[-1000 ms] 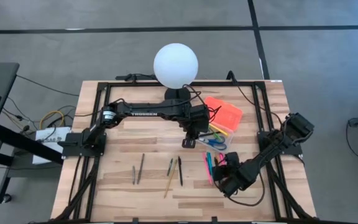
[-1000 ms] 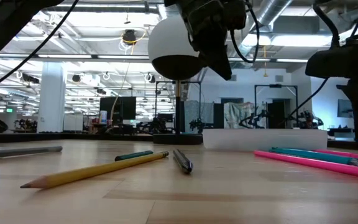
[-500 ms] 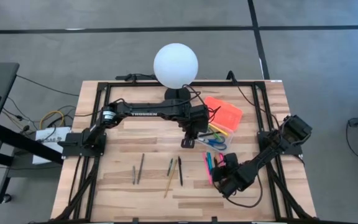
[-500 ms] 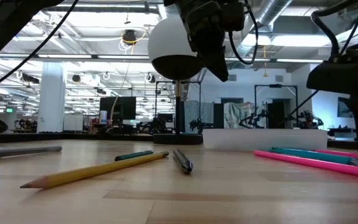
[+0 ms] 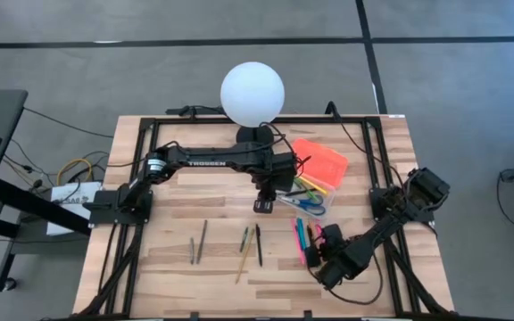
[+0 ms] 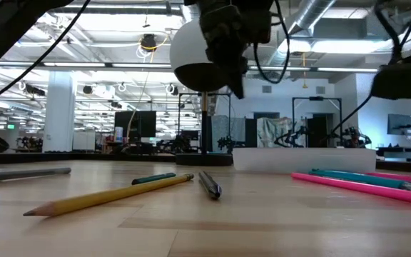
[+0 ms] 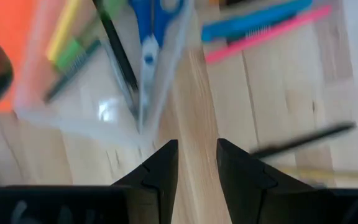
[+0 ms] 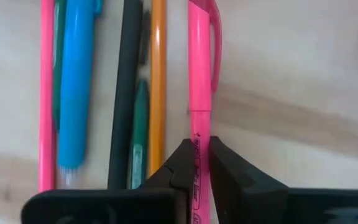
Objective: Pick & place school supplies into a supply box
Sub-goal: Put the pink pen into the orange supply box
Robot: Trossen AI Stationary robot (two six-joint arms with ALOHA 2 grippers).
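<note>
Pink highlighter (image 8: pixel 199 81), slim with a clip, sits clamped in the right gripper (image 8: pixel 201 163).

Table (image 5: pixel 159 267) surface left of the two grey pens (image 5: pixel 196 245) lies open. The white globe lamp (image 5: pixel 252 94) and left arm (image 5: pixel 212 161) obstruct the rear; supply box (image 5: pixel 315 178) blocks rear right.
</note>
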